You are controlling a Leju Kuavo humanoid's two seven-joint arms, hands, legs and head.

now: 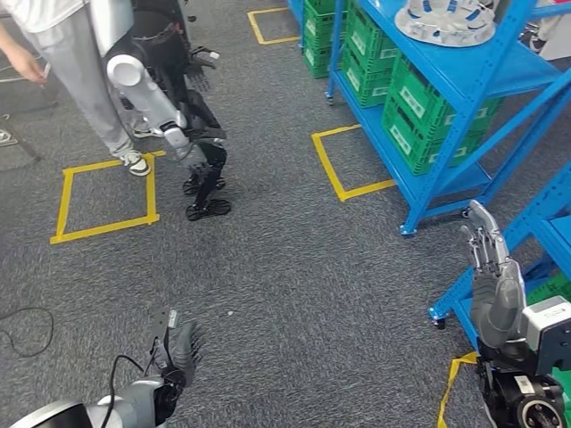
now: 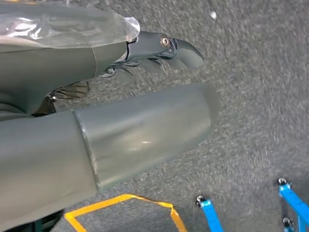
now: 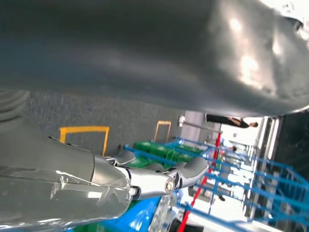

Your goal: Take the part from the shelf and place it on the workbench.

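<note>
A round white and grey part [image 1: 441,21] lies on the upper board of the blue shelf [image 1: 471,85] at the far right. My right hand [image 1: 490,263] is raised in front of a nearer blue shelf frame, fingers stretched out and apart, holding nothing; it is well below and short of the part. In the right wrist view its fingers [image 3: 156,179] point toward blue racks and green crates. My left hand [image 1: 179,350] hangs low over the carpet, empty, with its fingers [image 2: 164,48] extended.
Green crates [image 1: 410,107] fill the shelf's lower levels. Another dark humanoid robot [image 1: 178,98] stands ahead on the left, with a person [image 1: 74,62] beside it. Yellow tape squares [image 1: 104,192] mark the grey carpet. A second blue rack [image 1: 539,241] stands close on my right.
</note>
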